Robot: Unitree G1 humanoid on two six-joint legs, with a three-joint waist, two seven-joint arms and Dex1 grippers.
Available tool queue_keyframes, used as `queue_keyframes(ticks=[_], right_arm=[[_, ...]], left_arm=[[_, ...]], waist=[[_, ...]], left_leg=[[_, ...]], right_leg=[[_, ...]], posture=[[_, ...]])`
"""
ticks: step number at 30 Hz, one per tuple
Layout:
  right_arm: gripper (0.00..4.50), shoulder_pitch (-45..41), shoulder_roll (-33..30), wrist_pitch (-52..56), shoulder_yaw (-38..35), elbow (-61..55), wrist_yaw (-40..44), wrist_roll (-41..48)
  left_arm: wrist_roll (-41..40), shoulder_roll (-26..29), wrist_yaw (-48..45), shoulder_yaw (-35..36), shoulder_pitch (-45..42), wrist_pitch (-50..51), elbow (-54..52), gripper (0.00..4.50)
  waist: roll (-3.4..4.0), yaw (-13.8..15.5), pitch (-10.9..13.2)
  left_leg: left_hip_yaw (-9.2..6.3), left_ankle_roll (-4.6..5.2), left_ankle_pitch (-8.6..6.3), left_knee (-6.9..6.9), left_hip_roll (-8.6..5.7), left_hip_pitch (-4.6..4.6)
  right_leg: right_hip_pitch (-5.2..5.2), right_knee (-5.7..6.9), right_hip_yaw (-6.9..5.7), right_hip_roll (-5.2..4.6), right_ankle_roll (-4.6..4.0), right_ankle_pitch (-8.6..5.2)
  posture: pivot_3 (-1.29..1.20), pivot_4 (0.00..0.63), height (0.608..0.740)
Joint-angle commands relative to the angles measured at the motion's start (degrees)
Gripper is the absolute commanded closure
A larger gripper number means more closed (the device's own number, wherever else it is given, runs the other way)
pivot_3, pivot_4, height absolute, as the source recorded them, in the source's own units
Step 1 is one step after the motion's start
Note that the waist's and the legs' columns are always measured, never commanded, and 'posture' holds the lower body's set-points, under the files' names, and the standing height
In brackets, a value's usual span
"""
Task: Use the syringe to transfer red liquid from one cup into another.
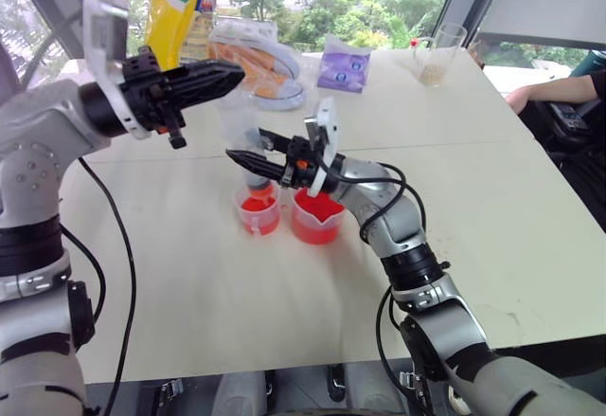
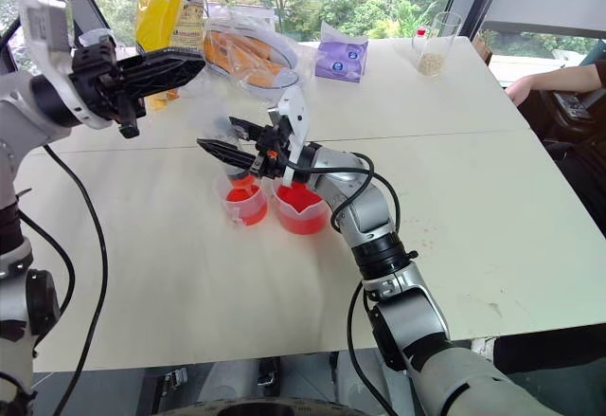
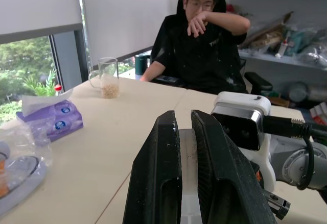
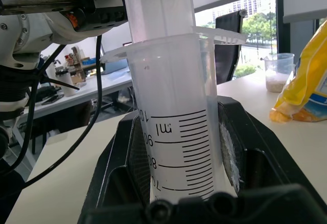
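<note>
Right up close: big clear plastic syringe (image 4: pixel 173 132) with black marks on its side, standing straight up. Squeezed round the barrel by the two black fingers of the right gripper (image 1: pixel 256 149), pressed against its two sides. Held that way to keep the tube steady and the tip pointing down.

Up above, left gripper (image 1: pixel 216 77) with its black fingers (image 3: pixel 161 173) closed tight. Nothing pinched between them. Kept clear, probably, until the plunger has to be pushed down or pulled up while the other gripper keeps the barrel from moving.

Under the syringe, small narrow clear cup (image 1: pixel 258 212) with red liquid (image 1: pixel 258 205) in it. Lower end of the barrel, with red liquid in it, reaching down at this cup's mouth; hard to tell whether dipped in the red or just above it.

Just beside and touching, wider clear plastic beaker (image 1: pixel 316 219) with a spout, also holding red. Both set close together on the pale table (image 1: pixel 189 283), likely so the syringe needs only a short trip between them.

Some red seen inside the lower end of the barrel.
</note>
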Motion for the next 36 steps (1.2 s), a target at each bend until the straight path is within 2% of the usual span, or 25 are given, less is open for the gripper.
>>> queue_keyframes(ticks=[1,23,33,36], right_arm=[[3.03,-2.8,1.1,-0.8,-2.0,-2.7,-0.4,1.6],[3.03,-8.5,1.0,5.5,-7.5,-6.2,-3.6,6.4],[3.03,-7.5,1.5,5.8,-6.4,-5.8,-3.1,5.8],[3.03,-6.6,1.5,6.1,-5.7,-5.8,-2.9,5.6]], left_arm=[[1.3,1.1,-1.0,-1.1,1.4,-0.6,-2.4,4.43],[2.7,-0.7,-0.6,-4.2,7.5,-2.5,-6.0,4.43],[3.0,0.1,0.2,-3.4,6.0,-2.1,-4.7,4.43],[2.1,0.0,1.3,-1.8,4.5,-0.9,-3.2,3.18]], waist=[[0.00,0.0,0.0],[0.00,0.0,0.0],[0.00,0.0,0.0],[0.00,0.1,0.0]], left_leg=[[0.00,0.00,0.00,0.00,0.00,0.00],[0.00,0.01,0.00,0.00,0.00,0.00],[0.00,0.01,0.00,0.00,0.00,0.00],[0.00,0.01,0.00,0.00,0.00,0.00]], right_leg=[[0.00,0.00,0.00,0.00,0.00,0.00],[0.00,0.00,0.00,0.00,0.00,0.00],[0.00,-0.01,0.00,0.00,0.00,0.00],[0.00,-0.01,0.00,0.00,0.00,0.00]], posture=[[0.00,0.150,0.740],[0.00,0.150,0.740],[0.00,0.150,0.740],[0.00,0.150,0.740]])
